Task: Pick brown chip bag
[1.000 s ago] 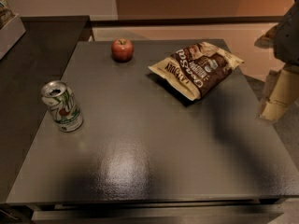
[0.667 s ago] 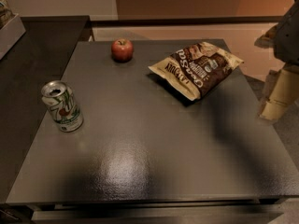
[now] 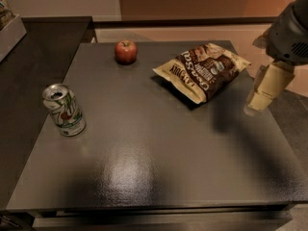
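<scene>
Here's the table (image 3: 159,148): dark, matte, squarish, with a soft sheen near the front middle. Three things lie on it, all well apart. The apple (image 3: 125,52), red, stands by the far edge, left of centre. The bag (image 3: 202,71), brown with cream ends, lies flat at the far right, one corner close to the right edge. The can (image 3: 63,109) stands upright near the left edge, tab end up. The gripper (image 3: 257,102) hangs over the right edge, just beside the bag.

dim, warm | glare: table (image 3: 129,173) front | pincer (image 3: 255,103) right edge, shadow alongside
</scene>
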`<state>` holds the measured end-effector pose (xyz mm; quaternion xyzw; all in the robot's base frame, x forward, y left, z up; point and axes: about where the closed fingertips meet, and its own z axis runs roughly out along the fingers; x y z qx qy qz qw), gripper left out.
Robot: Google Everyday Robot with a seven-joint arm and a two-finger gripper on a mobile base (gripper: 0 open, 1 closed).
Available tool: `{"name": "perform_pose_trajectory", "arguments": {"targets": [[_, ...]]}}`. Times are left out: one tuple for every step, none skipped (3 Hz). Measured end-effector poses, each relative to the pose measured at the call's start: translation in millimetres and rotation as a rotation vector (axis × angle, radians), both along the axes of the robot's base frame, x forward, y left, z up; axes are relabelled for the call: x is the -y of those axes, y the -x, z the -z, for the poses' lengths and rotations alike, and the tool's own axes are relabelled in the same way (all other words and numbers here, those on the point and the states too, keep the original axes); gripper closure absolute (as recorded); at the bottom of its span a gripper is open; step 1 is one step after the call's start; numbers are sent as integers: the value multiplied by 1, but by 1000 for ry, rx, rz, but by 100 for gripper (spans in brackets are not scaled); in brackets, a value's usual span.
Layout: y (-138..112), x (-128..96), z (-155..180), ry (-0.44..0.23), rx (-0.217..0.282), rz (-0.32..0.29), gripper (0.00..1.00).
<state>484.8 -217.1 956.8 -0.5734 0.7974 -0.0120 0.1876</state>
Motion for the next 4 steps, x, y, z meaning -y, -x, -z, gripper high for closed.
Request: {"name": "perform_pose_trajectory", "arguments": {"targets": [[-37, 4, 13, -50, 7, 42, 0], [-76, 9, 24, -96, 20, 85, 0], [-113, 13, 31, -137, 42, 122, 0], [-146, 13, 43, -178, 54, 146, 0]]}}
